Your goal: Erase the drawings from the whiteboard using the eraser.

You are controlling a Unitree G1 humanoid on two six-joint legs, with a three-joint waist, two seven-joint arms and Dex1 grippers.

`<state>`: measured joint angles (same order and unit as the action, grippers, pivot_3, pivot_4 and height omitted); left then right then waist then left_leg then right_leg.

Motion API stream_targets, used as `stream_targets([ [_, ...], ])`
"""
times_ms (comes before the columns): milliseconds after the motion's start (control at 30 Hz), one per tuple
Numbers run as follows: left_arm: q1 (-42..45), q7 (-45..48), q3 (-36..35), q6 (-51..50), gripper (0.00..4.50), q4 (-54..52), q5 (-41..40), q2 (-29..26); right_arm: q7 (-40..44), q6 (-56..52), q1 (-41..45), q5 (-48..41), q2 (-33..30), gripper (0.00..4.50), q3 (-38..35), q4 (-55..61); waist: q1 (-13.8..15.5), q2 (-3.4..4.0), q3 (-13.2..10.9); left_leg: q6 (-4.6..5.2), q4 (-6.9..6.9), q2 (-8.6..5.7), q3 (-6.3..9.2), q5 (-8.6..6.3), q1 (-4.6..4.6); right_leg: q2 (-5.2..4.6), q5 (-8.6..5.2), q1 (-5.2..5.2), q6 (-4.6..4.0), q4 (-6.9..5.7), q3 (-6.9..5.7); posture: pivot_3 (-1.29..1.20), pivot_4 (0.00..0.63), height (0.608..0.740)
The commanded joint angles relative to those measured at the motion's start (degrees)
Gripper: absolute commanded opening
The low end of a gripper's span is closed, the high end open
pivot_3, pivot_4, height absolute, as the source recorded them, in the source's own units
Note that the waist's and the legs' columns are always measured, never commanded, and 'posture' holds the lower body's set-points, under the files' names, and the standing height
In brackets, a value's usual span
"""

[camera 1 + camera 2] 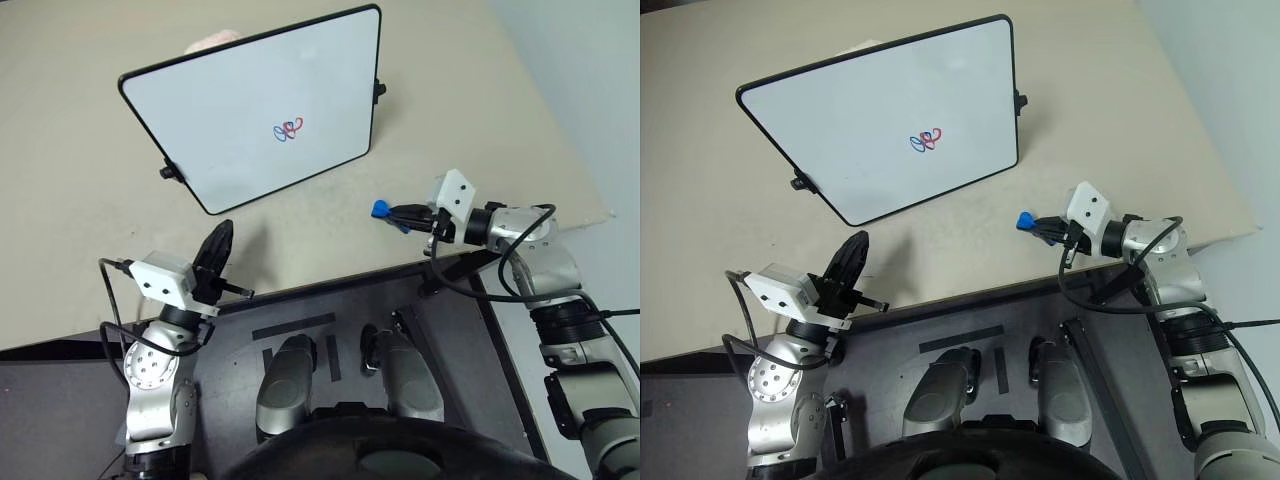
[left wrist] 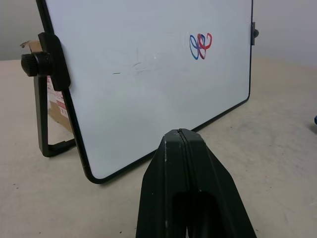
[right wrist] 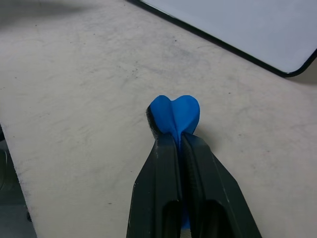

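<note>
Two grippers over the table (image 1: 80,200). Right gripper (image 1: 397,213) is closed tight on the eraser (image 1: 381,210), only the blue tip poking past the fingers; it hangs near the table's front edge, toward the right corner. Left gripper (image 1: 218,250) is pressed shut, empty, at the front edge on the left.

Board (image 1: 230,100) stands tilted back on its stand mid-table, well apart from the eraser. Drawings (image 1: 288,130), blue and red loops, sit right of the board's centre, untouched.

Risks, as judged:
- Grip sits far up the eraser, little blue exposed. Fingers may scrape the board before the eraser does.
- Board is only propped. A firm push could tip it or slide it back; the left gripper is not bracing it.
- Scribble is small; a stroke slightly off misses it.

Views differ: right wrist view shows the eraser's notched end pinched between the fingers (image 3: 163,188), clear of the table, probably. Left wrist view shows the stand's leg and side knob (image 2: 35,63) behind the board, plus faint marks left of the loops. Head views give the layout.
</note>
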<state>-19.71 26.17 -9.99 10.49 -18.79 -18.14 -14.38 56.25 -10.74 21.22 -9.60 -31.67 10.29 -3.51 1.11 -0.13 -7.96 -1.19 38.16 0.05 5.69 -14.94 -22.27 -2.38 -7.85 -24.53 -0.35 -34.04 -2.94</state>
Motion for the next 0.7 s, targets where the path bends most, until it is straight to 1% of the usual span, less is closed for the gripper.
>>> stream_targets([
  [33, 0.4, 0.1, 0.1, 1.1, 0.00, -0.5, 0.3, -0.1, -1.6, 2.5, 4.1, -0.3, 0.9, 0.02, -1.7, 4.4, 0.0, 0.04, 0.0, 0.00, 0.00, 0.00, 0.00, 0.00, 0.00, 0.00, 0.00, 0.00, 0.01, 0.00, 0.00, 0.00, 0.150, 0.740],
  [167, 1.3, 0.1, 0.2, 1.1, 0.00, 0.3, 0.3, -0.2, -3.8, 10.1, 10.7, 4.7, 3.1, 0.02, 0.9, 3.5, -0.4, 0.09, -0.1, -0.06, 0.00, 0.02, -0.02, 0.05, 0.00, 0.00, 0.03, -0.03, -0.03, -0.03, -0.01, 0.00, 0.150, 0.740],
  [233, 1.7, 0.2, 0.4, 1.1, 0.00, 0.6, 0.4, -0.2, -5.6, 16.0, 14.3, 8.9, 4.6, 0.02, 3.1, 0.0, -0.4, 0.09, 0.0, -0.06, 0.00, 0.05, -0.02, 0.05, 0.17, 0.01, 0.23, -0.03, -0.35, -0.07, -0.02, 0.00, 0.150, 0.740],
  [367, 3.0, 0.2, 0.7, 1.4, 0.00, 1.7, 0.5, -0.2, -9.9, 31.1, 23.0, 17.0, 8.0, 0.02, 7.1, -12.3, -0.4, 0.11, -0.1, -0.08, -0.01, 0.09, -0.03, 0.04, 0.19, 0.01, 0.39, -0.11, -0.62, -0.10, -0.02, 0.00, 0.150, 0.740],
  [500, 3.8, 0.1, 1.0, 1.8, 0.00, 2.5, 0.6, -0.2, -16.8, 44.9, 30.2, 24.4, 10.8, 0.02, 10.4, -25.7, -0.1, 0.12, -0.1, -0.14, 0.00, 0.10, -0.03, 0.01, -0.02, 0.00, 0.45, -0.34, -0.71, -0.12, -0.02, 0.00, 0.150, 0.740],
  [600, 4.1, -0.1, 1.1, 2.2, 0.00, 2.7, 0.8, 0.0, -24.9, 52.0, 34.6, 31.0, 12.6, 0.02, 12.4, -34.9, 0.2, 0.12, -0.1, -0.39, 0.00, 0.10, -0.03, -0.21, -0.13, -0.02, 0.47, -0.48, -0.73, -0.14, -0.03, 0.00, 0.150, 0.740],
  [633, 4.0, -0.3, 1.1, 2.3, 0.00, 2.7, 0.9, 0.2, -27.7, 53.9, 35.8, 33.6, 12.9, 0.02, 13.3, -37.8, 0.2, 0.12, -0.1, -0.74, 0.00, 0.10, -0.04, -0.44, -0.17, -0.03, 0.48, -0.54, -0.75, -0.15, -0.03, 0.00, 0.150, 0.740],
  [700, 3.8, -0.6, 1.0, 2.6, 0.00, 2.5, 1.0, 0.4, -31.6, 56.5, 37.6, 36.6, 13.7, 0.02, 14.5, -42.7, 0.2, 0.12, -0.1, -0.83, 0.02, 0.10, -0.04, -0.53, -0.19, -0.06, 0.51, -0.59, -0.79, -0.20, -0.06, 0.00, 0.150, 0.740],
])
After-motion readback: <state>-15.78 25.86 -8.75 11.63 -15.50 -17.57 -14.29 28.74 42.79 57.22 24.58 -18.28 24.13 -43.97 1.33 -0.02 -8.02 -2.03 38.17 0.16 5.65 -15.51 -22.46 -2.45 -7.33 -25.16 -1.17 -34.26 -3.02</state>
